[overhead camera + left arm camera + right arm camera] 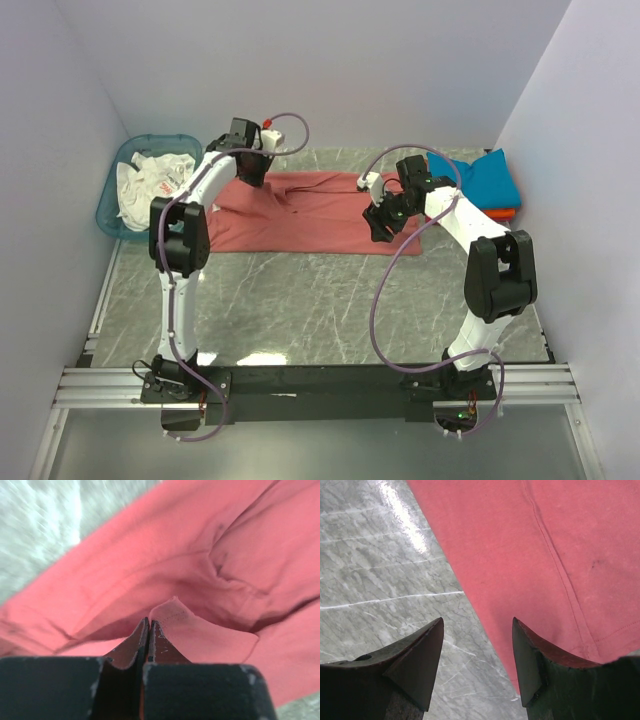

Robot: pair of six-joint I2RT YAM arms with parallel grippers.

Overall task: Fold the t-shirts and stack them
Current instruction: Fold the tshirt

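The large dusty-red t-shirt lies spread across the back of the marble table. My left gripper sits at its far-left corner. In the left wrist view the left gripper is shut, with a hemmed edge of the red t-shirt pinched and rising at the fingertips. My right gripper hovers over the shirt's near-right part. In the right wrist view the right gripper is open and empty, straddling the edge of the red t-shirt. A folded teal-blue t-shirt lies on an orange one at the back right.
A translucent teal basket holding white cloth stands at the back left, close to the left arm. White walls close in the table on three sides. Bare marble table lies between the red shirt and the arm bases.
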